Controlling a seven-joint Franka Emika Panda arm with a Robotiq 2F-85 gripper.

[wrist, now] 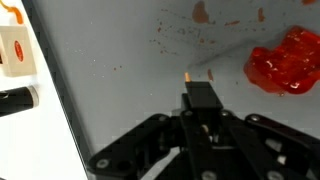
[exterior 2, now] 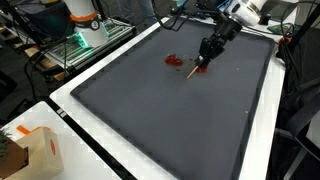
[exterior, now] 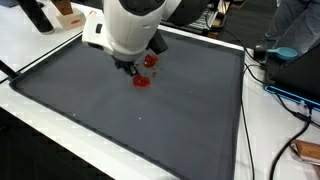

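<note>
Jaws together, clamped on a slim pale wood-coloured tool point(wrist: 200, 96) held point-down. Its pale orange tip point(wrist: 188, 76) is at the gray mat point(wrist: 120, 60); cannot tell if it actually touches. In an exterior view the tool point(exterior 2: 194, 68) shows as a thin slanted stick under the jaws, low end at the mat. A red glossy lump point(wrist: 286, 62) lies on the mat near the tool, apart from the tip. In an exterior view it reads as two small red pieces point(exterior: 142, 82) right under the white arm point(exterior: 130, 25). Faint orange smears point(wrist: 200, 12) mark the mat beyond the tip. The mat covers most of the white surface point(exterior: 30, 45). An orange-and-white box point(wrist: 12, 50) and a black item point(wrist: 14, 97) sit on the surface past the mat edge, well apart from the jaws.
</note>
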